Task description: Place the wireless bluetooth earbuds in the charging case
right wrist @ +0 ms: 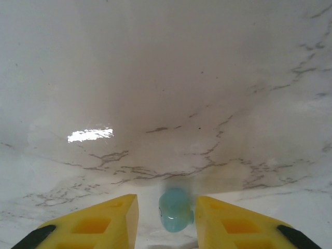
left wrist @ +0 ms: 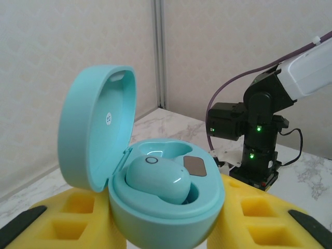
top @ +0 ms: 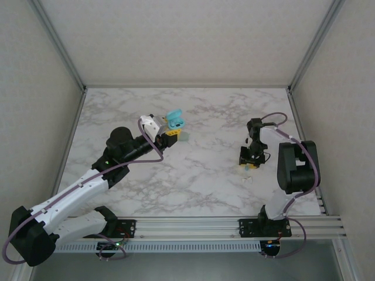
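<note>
Right gripper (right wrist: 166, 202): pointed down at the table (top: 199, 170), jaws close on either side of the loose earbud (right wrist: 175, 211). A slit shows beside one finger, so a firm grip cannot be confirmed.
Left gripper (top: 171, 132): closed on the lower shell of the charging case (left wrist: 166, 218), holding it clear of the table.
Loose earbud: on the table near its right edge.
Charging case: lid hinged upright; held over the table's left half, well apart from the loose earbud.
Seated earbud (left wrist: 158, 180): lodged in the case's near socket.
Empty socket (left wrist: 158, 149): just behind the seated earbud, unobstructed.
Step in hand: picking up the second earbud, judging by the jaws around it.
Next move: calls for a secure pinch, a lift, then a carry leftward to align with the empty socket.
Small white piece (top: 246, 178): on the table just beside the right gripper.
</note>
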Robot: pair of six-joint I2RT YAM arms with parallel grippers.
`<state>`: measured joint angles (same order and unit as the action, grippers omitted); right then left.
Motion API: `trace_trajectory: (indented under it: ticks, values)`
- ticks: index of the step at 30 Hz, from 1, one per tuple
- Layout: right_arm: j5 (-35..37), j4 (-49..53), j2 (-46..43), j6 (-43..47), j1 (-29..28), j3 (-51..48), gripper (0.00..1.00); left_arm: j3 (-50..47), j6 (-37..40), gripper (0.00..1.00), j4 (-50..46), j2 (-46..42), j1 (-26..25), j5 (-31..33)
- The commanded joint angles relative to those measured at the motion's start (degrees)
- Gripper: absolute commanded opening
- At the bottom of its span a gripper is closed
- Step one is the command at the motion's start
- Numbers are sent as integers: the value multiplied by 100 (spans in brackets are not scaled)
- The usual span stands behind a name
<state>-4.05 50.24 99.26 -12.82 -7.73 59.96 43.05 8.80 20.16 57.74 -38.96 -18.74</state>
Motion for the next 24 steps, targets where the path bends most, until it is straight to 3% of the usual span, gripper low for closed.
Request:
trace_trajectory:
  ticks: [1, 12, 19, 24]
  values:
    - [151, 204, 119, 122, -54, 129, 35, 160, -89, 21, 53, -61, -15, -4]
    - [291, 183, 251, 118, -85, 147, 28, 178, -145, 21, 84, -34, -15, -55]
    - [373, 147, 204, 54, -81, 139, 19, 197, -146, 21, 66, -34, -15, -42]
    - [53, 247, -180, -10, -91, 235, 18, 161, -137, 21, 61, -59, -15, -20]
